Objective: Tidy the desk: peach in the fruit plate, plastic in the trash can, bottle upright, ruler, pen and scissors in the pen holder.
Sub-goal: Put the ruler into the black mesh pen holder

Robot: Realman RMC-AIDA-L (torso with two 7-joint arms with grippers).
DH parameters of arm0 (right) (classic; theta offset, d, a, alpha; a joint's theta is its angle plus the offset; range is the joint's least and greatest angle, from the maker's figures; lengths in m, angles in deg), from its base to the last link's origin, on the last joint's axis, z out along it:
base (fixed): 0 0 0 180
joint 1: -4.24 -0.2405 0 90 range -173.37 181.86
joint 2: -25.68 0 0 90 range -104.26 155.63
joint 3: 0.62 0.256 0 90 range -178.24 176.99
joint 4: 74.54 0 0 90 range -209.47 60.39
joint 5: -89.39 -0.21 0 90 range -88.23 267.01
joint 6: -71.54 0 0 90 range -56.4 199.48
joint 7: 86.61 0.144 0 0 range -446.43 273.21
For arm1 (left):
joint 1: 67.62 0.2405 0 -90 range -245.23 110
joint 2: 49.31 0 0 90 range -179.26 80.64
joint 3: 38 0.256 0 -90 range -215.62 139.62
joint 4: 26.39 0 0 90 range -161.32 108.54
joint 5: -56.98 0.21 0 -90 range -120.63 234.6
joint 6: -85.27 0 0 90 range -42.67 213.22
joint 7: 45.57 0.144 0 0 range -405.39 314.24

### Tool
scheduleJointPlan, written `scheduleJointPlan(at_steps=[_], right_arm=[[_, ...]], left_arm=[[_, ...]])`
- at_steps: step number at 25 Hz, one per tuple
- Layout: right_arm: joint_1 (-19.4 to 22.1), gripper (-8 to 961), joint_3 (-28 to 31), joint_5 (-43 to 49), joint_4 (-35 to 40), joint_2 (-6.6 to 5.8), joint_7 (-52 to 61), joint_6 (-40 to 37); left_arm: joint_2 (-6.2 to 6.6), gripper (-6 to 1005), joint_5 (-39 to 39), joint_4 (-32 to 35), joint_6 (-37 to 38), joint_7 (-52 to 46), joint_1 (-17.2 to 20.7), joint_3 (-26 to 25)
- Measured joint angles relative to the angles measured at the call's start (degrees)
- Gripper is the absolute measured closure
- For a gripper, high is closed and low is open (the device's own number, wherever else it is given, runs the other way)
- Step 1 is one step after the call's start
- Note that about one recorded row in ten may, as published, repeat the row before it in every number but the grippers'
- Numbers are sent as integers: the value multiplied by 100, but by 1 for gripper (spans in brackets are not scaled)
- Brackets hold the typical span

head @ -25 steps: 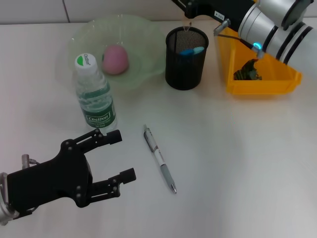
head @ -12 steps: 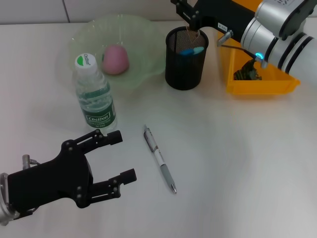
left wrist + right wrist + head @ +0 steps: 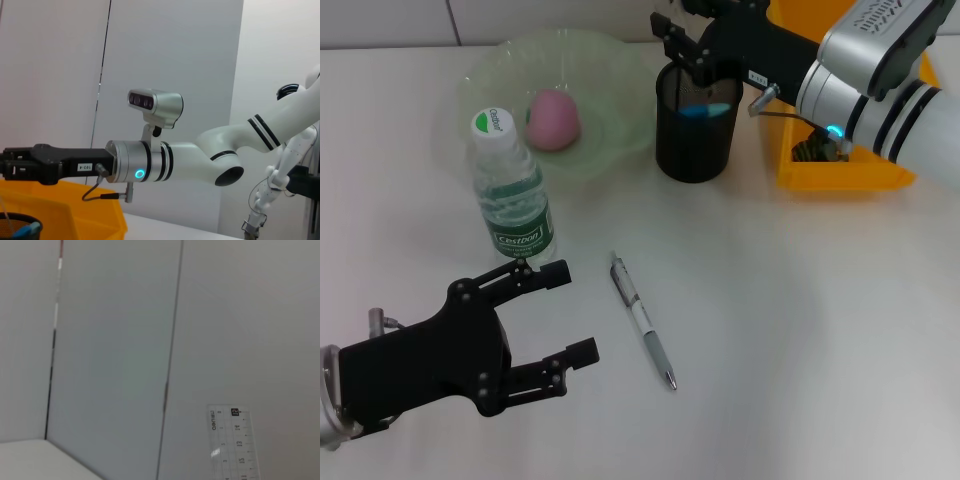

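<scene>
From the head camera I have the right gripper (image 3: 692, 50) reaching over the pen holder (image 3: 696, 128) at the far side of the table (image 3: 800, 300); its black body covers the cup's rim and I cannot tell how its jaws stand. The right wrist camera shows the end of the clear ruler (image 3: 232, 444) standing upright against a pale wall, and I cannot see what holds it. Blue scissors (image 3: 708, 108) sit inside the pen holder. The trash can (image 3: 840, 168) stands just beside the holder on the right, with the dark plastic (image 3: 808, 150) scrap inside it. The peach (image 3: 553, 118) rests in the fruit plate (image 3: 610, 70), left of the holder. The bottle (image 3: 512, 195) stands upright just in front of the plate. The pen (image 3: 642, 318) lies flat on the table, near the middle. My left gripper (image 3: 560, 315) hangs low at the near left, jaws apart, holding nothing, just in front of the bottle and left of the pen.
</scene>
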Motion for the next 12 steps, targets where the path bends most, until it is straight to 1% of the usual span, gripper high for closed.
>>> scheduleJointPlan(at_steps=[7, 12], right_arm=[[18, 563, -18, -33, 18, -1, -4, 92], [128, 562, -5, -37, 49, 0, -7, 75]], left_arm=[[0, 199, -5, 5, 0, -3, -13, 0], [0, 200, -16, 7, 11, -2, -11, 0]])
